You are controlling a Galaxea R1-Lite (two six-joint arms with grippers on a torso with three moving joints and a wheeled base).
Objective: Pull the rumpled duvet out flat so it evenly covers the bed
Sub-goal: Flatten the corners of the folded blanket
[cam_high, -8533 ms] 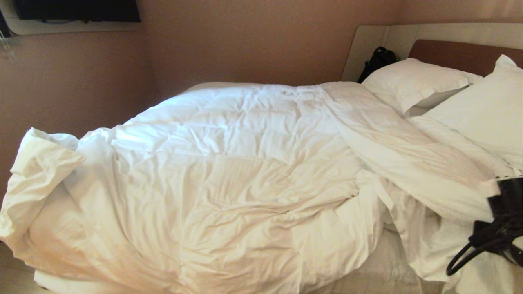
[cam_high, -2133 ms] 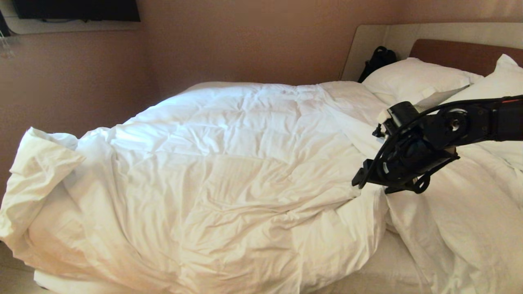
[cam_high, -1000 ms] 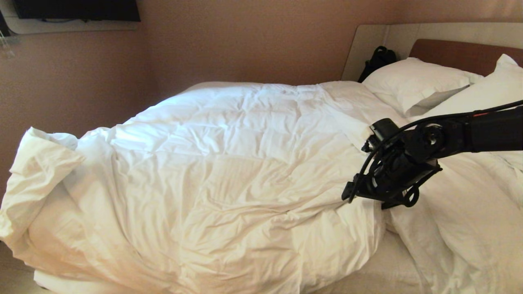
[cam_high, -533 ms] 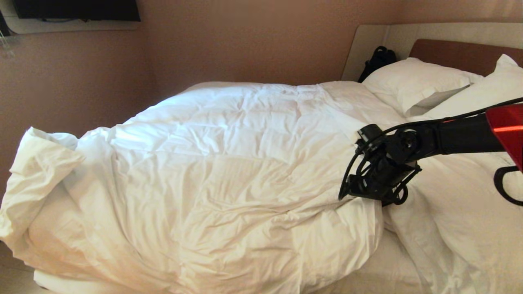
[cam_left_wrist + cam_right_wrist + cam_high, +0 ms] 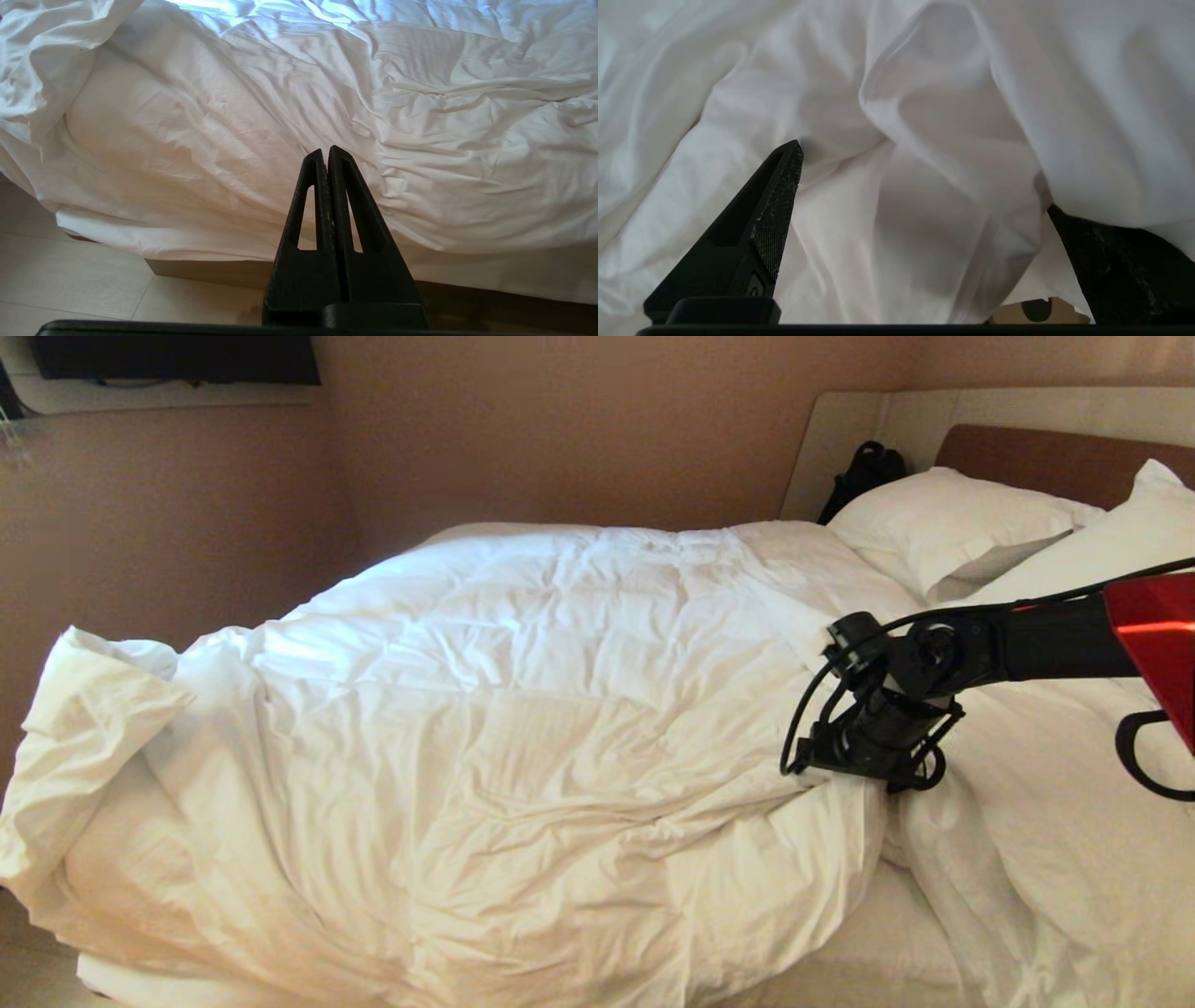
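Bed with white duvet heaped rumpled across it, bunched at the left end and folded back on the right near two pillows. Right arm reaches in from the right, its claw pointing down at a fold on the duvet's near right part; jaws spread wide, fingers pressed into the cloth (one partly buried), nothing clamped. Left claw, jaws together, hangs beside the bed's near edge.

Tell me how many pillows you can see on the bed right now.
2. One pillow lies at the head of the bed near the wall; the other pillow sits beside it, cut off by the picture's edge. More may be out of view.
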